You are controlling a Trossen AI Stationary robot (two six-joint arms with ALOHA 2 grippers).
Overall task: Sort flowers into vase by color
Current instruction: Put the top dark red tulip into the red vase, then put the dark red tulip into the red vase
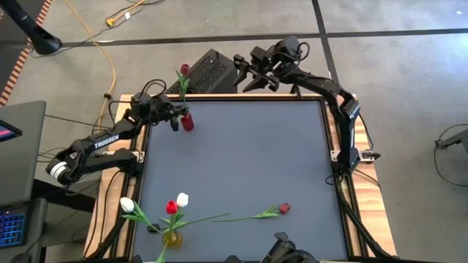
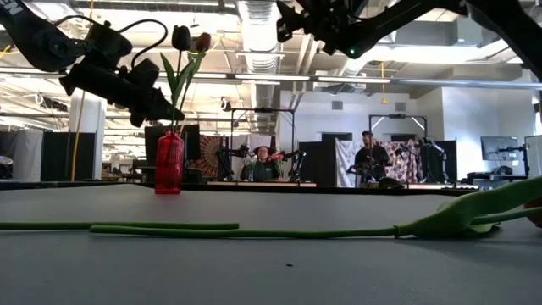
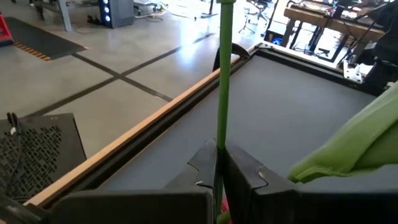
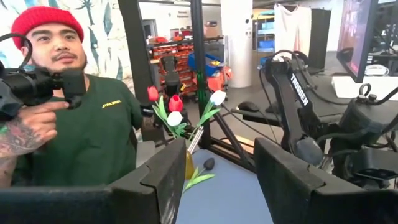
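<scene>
A: At the far left corner of the desk [image 1: 241, 161], the left gripper [image 1: 172, 117] hovers right above the red vase [image 1: 187, 122], jaws clamped tight on the green stem of a dark red tulip [image 1: 184, 70].

B: The left wrist view confirms it: the stem [image 3: 222, 93] runs straight up out of the closed jaws. From table height the red vase [image 2: 169, 162] stands upright with two flowers in it, a dark head [image 2: 181, 37] and a red one [image 2: 203, 41] side by side up top.

A: And the right gripper [image 1: 257, 71]?

B: Parked beyond the far edge of the desk, well apart from everything, jaws half open and holding nothing.

A: Near edge now. A yellow vase [image 1: 172, 237] sits at the left, with a red tulip [image 1: 171, 207] and a white tulip [image 1: 182, 199] rising from it.

B: Another white tulip [image 1: 127, 204] is just left of those, but I can't tell if it's in the vase or lying flat.

A: And one dark red tulip [image 1: 284, 208] lies on the desk, its stem pointing back towards the yellow vase.

B: A person in a red beanie [image 4: 43, 18] shows in the right wrist view, beyond the desk.
</scene>
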